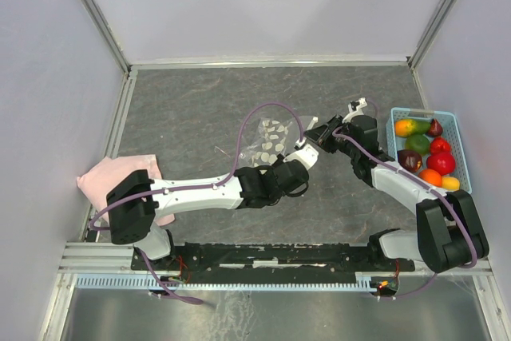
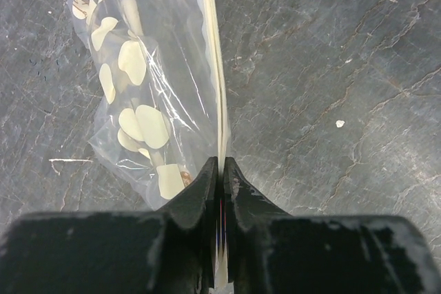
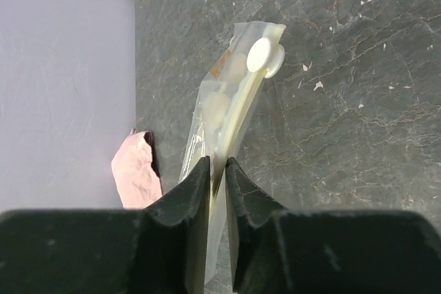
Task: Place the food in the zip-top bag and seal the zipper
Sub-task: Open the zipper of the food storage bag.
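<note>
**Both claws on the bag's mouth, all the fruit off to my right**

The dark grey tabletop (image 1: 207, 93) carries everything. A pink cloth (image 1: 108, 175) lies crumpled at its left edge, just beside my left arm's base. The light-blue perforated basket (image 1: 397, 114) stands at the right edge, beside my right arm.

The zip-top bag (image 1: 267, 137) is near the middle, between the two. It is clear and limp, with a cluster of white printed spots, and I see no fruit inside it. The fruits (image 1: 431, 157) are all heaped in the basket: an orange-yellow mango, a green one, red ones, dark maroon ones and a small yellow one.

The zipper (image 2: 215, 67) runs as a thin whitish ridge straight away from my left wrist camera, and the pouch hangs off its left side. My left claw (image 2: 220, 170) is clenched on the near end of that ridge. My right claw (image 3: 217, 170) is clenched too, pinching the whitish edge, with the pouch stretching away from it towards the cloth.

From above, both claws meet at the bag's right-hand end. The pouch trails leftward from them and the basket lies to their right. My right arm is the nearer to the fruit. I cannot tell whether the mouth is parted. I judge it must open before any fruit goes in.
</note>
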